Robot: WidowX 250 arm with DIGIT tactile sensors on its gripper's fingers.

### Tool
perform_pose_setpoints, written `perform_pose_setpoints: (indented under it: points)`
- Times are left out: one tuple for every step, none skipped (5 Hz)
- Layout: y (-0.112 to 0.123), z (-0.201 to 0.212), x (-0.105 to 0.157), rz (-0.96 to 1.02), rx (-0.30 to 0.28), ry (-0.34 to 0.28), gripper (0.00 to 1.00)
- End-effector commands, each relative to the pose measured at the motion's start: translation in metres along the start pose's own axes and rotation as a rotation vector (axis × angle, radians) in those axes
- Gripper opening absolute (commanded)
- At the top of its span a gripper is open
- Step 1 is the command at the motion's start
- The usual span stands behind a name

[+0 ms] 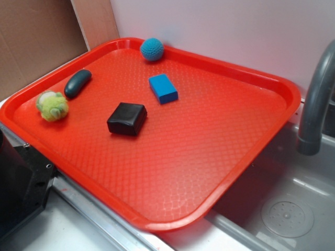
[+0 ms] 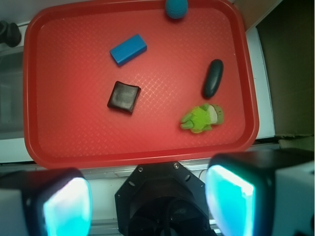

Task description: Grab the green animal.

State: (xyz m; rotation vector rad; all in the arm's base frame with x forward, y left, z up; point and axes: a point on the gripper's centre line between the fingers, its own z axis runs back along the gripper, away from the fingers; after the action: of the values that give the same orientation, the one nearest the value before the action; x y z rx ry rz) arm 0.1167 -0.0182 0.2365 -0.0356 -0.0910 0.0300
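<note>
Overhead, the tool [image 2: 147, 201] hangs spread above the green animal [image 2: 202, 118].

The green animal [image 1: 52, 106] is a small fuzzy plush, yellow-green with pale whitish patches and a touch of pink, roundish in the exterior view and showing short stubby limbs in the wrist view [image 2: 202, 118]. It lies on its own on the red tray [image 1: 209, 151], near the tray's rim at one end, touching nothing. The dark teal oblong [image 1: 77, 83] lies just beside it, with a narrow gap of bare tray between the two.
</note>
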Motion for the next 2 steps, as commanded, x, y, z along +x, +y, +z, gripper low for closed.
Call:
perform_pose_setpoints:
  points:
    - [0.0, 0.0, 0.0, 0.0, 0.0, 0.0, 1.0]
    - [0.0031, -0.0031, -0.0009, 0.125, 0.019, 0.012, 1.0]
